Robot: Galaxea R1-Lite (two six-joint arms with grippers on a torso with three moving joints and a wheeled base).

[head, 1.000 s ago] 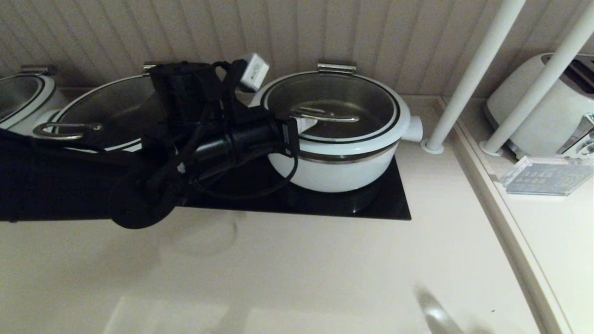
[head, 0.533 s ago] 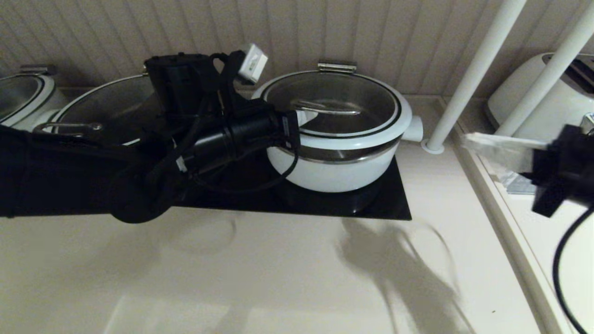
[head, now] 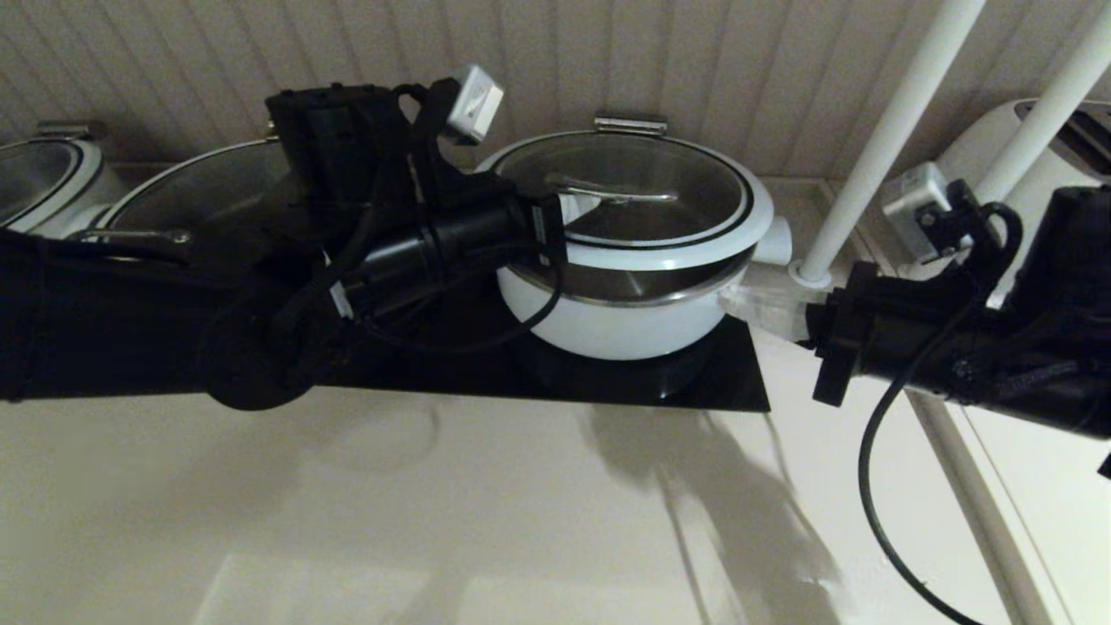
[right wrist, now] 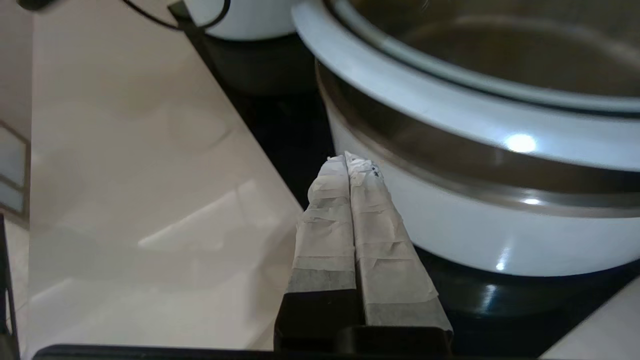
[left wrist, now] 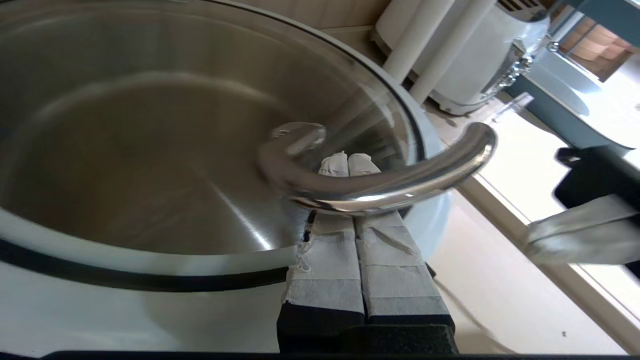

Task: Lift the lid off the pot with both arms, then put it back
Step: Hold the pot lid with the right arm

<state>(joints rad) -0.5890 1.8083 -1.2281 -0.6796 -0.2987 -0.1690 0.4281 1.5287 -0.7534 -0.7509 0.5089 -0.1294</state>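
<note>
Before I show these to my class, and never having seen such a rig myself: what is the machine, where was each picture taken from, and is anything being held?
It is a two-armed robot. One picture comes from a camera on its head, looking down at a pale counter; the other two come from cameras on its wrists, just behind the fingers.

On a black cooktop stands a deep white pot with a glass lid. In the head view the lid sits tilted, raised at the front, so the pot's steel edge shows. The left gripper is shut, its taped tips pushed under the lid's steel loop handle; it hooks the handle, not pinching it. The right gripper is also shut and holds nothing; its tips are beside the pot's wall, below the lid's rim.

Another lidded pan sits to the left, and a white toaster to the right.
</note>
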